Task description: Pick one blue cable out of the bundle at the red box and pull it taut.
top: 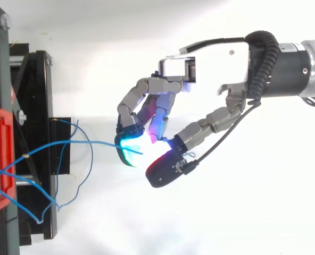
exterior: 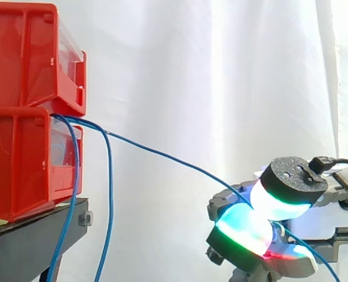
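White curtain [exterior: 221, 70], black stand [exterior: 39, 235], silver bolt [exterior: 84, 219] on its edge

Bins [exterior: 21, 158] (stacked) on stand [exterior: 36, 235]

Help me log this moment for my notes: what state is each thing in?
red bins, stacked two high on the black stand.
held cable, nearly straight from bins to hand.
hand, fingers shut on the held cable.
other cables, hanging slack.
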Robot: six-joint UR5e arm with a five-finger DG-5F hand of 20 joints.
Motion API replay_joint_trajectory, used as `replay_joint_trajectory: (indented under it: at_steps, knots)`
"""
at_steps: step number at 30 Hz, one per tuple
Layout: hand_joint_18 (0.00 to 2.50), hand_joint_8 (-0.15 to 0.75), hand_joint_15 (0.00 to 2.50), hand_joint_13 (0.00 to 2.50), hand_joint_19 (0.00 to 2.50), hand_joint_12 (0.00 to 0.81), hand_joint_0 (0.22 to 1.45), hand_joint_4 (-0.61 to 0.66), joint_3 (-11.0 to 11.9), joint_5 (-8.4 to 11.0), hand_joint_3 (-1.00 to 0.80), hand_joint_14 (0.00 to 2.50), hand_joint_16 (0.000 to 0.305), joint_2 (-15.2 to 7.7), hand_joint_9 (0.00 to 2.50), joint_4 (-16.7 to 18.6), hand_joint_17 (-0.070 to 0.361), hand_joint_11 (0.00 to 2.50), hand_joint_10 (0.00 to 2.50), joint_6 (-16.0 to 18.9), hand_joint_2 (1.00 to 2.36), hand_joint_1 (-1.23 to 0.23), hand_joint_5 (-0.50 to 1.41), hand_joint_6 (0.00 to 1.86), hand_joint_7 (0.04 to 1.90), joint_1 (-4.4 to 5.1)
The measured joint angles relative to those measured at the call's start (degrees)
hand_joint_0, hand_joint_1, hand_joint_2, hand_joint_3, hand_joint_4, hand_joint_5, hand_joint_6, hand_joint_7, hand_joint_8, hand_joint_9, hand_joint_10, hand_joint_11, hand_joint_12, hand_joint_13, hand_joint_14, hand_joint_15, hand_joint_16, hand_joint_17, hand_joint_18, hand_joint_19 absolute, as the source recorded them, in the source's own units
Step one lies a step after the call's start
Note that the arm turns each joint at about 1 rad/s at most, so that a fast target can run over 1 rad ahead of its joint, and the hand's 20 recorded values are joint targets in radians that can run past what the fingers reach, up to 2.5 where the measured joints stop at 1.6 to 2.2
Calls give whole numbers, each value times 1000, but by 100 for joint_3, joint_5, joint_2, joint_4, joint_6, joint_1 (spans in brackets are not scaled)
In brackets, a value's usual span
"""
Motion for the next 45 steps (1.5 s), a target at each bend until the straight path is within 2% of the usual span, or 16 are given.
replay_joint_trajectory:
  at_steps: [11, 45]
  knots:
    - [679, 409, 390, 766, 350, 426, 638, 92, -4, -1, -45, 11, 60, -1, 1170, 11, 135, 983, 7, -2, 1016, -897, -81, 917, 1115, -5]
    - [645, 420, 377, 737, 348, 423, 632, 103, -5, -1, -72, 11, 60, -1, 1131, 11, 135, 939, 8, -2, 1016, -883, -87, 916, 1100, -4]
